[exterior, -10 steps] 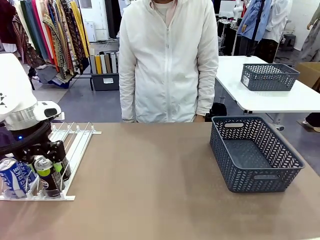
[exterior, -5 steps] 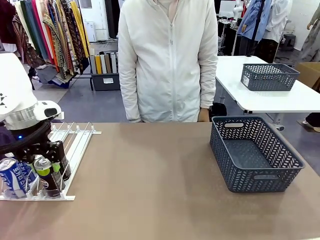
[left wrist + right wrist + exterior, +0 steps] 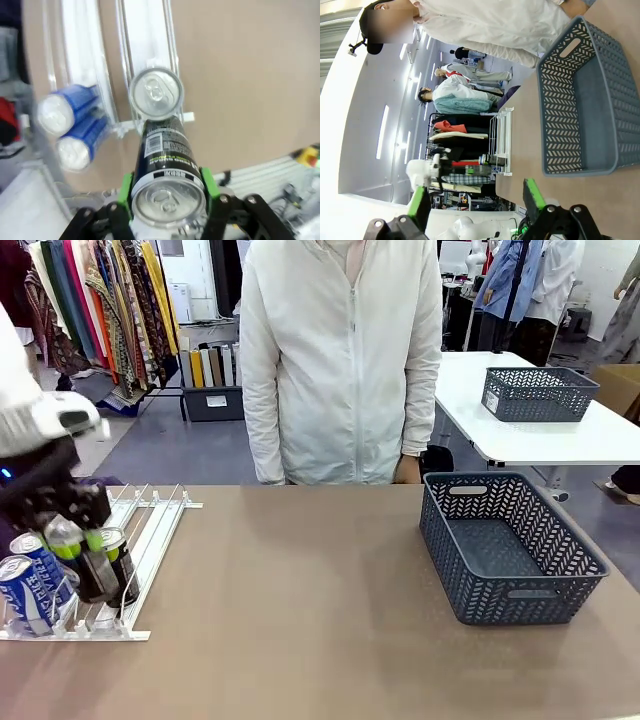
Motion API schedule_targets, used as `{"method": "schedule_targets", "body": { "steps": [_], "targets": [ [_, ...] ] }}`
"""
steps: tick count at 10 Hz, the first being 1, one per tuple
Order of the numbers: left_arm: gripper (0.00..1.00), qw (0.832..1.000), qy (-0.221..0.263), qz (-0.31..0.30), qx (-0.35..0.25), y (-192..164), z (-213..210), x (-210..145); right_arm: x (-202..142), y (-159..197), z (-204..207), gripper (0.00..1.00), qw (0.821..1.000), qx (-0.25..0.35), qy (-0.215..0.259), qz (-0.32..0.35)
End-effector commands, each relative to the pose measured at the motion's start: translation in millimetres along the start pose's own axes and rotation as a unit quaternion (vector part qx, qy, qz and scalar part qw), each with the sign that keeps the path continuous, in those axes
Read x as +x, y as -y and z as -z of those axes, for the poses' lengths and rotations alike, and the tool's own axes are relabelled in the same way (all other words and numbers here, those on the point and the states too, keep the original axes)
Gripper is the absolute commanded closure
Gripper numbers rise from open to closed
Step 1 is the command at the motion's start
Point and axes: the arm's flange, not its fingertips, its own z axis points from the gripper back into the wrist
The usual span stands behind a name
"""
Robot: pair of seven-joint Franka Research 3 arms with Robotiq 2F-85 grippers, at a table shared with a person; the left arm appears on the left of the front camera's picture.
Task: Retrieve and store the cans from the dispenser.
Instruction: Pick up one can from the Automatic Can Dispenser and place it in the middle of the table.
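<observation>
Lifted off the dispenser [image 3: 152,528], 1 black can [image 3: 167,160] sits clamped in left jaws.

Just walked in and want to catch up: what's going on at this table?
The left gripper is shut on a black can at the front end of the white wire dispenser. Another black can and two blue cans sit in its lanes. The grey basket on the right holds nothing yet. The right gripper is open, and the person stands at the far side, touching nothing.
</observation>
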Motion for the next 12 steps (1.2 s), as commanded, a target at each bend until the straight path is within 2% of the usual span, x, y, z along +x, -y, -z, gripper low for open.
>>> {"method": "schedule_targets", "body": {
  "steps": [1, 2, 4, 5, 6, 10, 11, 12],
  "targets": [
    [1.00, 1.000, 0.000, 0.016, -0.004, -7, -66, -1, -1, -3, -3, 0.00, 1.000, 0.000, -0.003, -0.002],
    [1.00, 1.000, -0.012, 0.018, 0.000, -11, -87, -4, -1, -3, -3, 0.00, 1.000, 0.000, -0.003, -0.002],
    [1.00, 1.000, 0.006, 0.013, -0.016, -19, -106, -8, -1, -3, -3, 0.00, 1.000, 0.000, -0.003, -0.002],
    [1.00, 0.999, 0.009, -0.001, -0.037, -26, -101, -7, -1, -3, -3, 0.00, 1.000, 0.000, -0.003, -0.002],
    [1.00, 1.000, 0.002, 0.005, -0.010, -11, -108, -16, -1, -3, -3, 0.00, 1.000, 0.000, -0.003, -0.002],
    [1.00, 1.000, -0.003, 0.004, -0.013, -13, -104, -12, -1, -3, -3, 0.00, 1.000, 0.000, -0.003, -0.002],
    [1.00, 0.999, 0.006, -0.026, -0.034, -7, -101, -14, -1, -3, -3, 0.00, 1.000, 0.000, -0.003, -0.002],
    [1.00, 0.995, 0.033, -0.086, -0.043, 26, -97, -11, -1, -3, -3, 0.00, 1.000, 0.000, -0.003, -0.002]
  ]
}}
